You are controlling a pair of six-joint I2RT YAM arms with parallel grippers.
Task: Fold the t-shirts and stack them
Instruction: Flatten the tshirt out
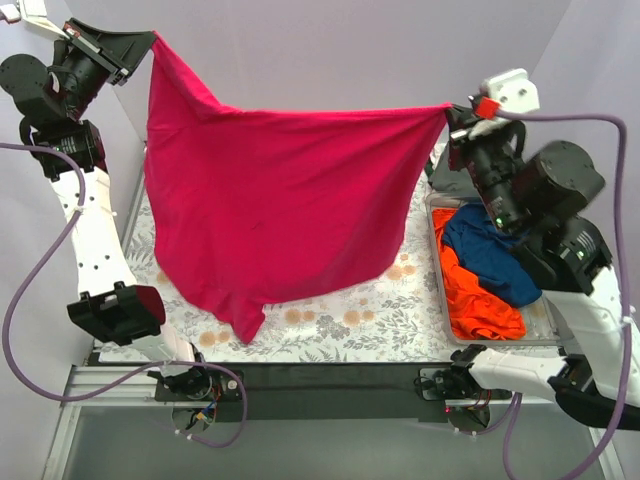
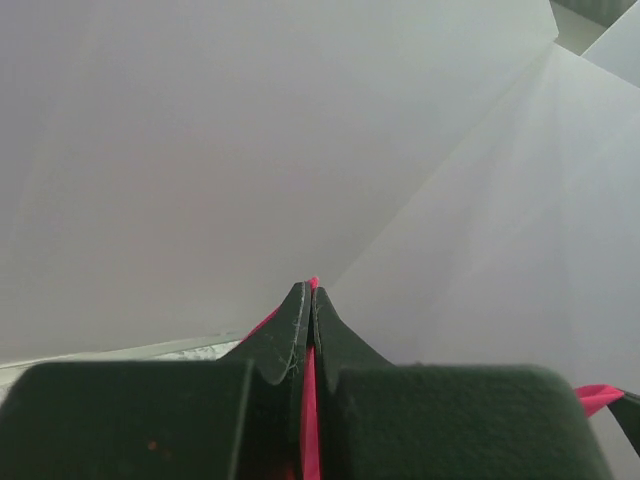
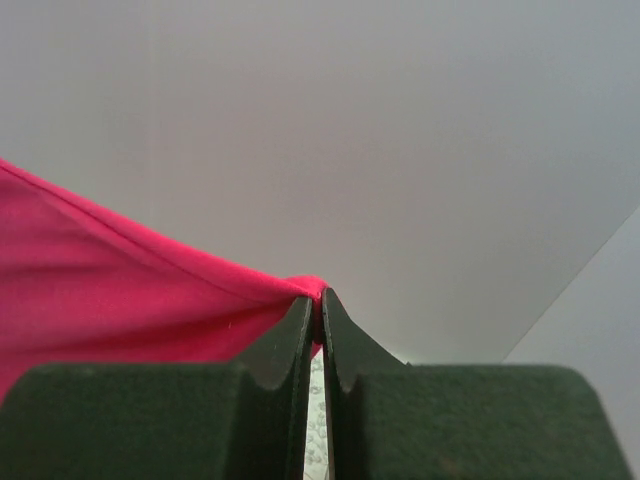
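Clearly, the soft magenta-pink cotton t-shirt hangs spread like a curtain above the floral-patterned tablecloth, because the left gripper and right gripper each clamp tight on an upper corner, probably to stretch it flat for folding.

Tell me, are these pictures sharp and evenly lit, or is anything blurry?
Top view: soft even light, no glare, pink shirt sharp. Left wrist view: left gripper dark and slightly blurred against a blank wall. Right wrist view: right gripper likewise soft, shirt edge clearer.
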